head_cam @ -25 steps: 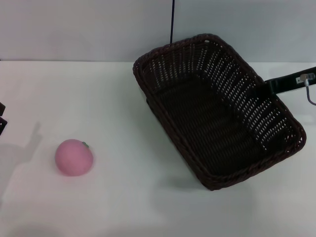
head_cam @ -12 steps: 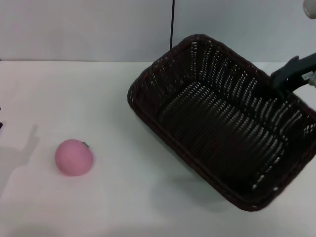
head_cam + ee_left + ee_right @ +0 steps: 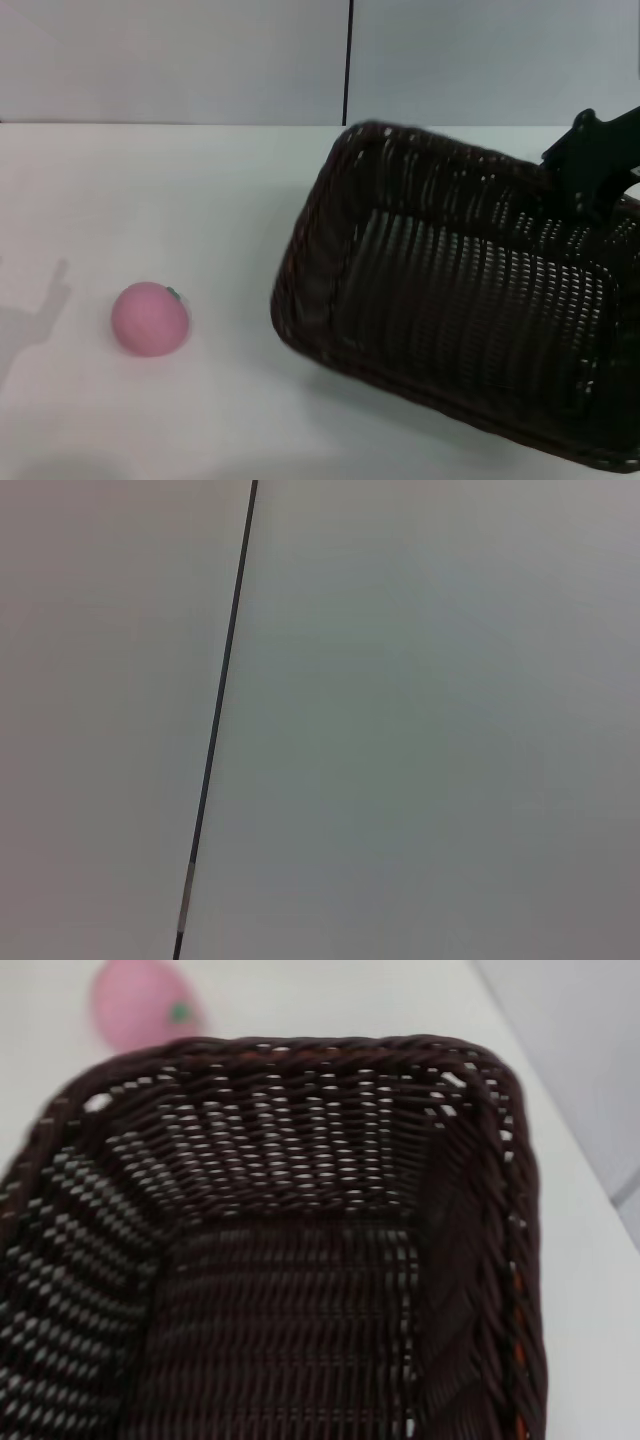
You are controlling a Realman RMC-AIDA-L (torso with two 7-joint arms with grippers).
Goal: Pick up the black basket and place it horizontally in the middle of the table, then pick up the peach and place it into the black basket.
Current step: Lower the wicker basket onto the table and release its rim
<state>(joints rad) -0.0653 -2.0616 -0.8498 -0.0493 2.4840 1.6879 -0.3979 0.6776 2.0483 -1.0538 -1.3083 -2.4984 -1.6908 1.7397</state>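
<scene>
The wide white table lies bare between the small pink round peach, near its left edge, and the large dark woven wicker basket on the right. The basket is tilted, its right end cut off by the frame. The right gripper meets its far rim; its fingers clamp it. The left gripper is out of view.

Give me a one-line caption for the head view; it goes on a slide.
Right end effector grips the tilted black basket above the table; peach lies apart.
</scene>
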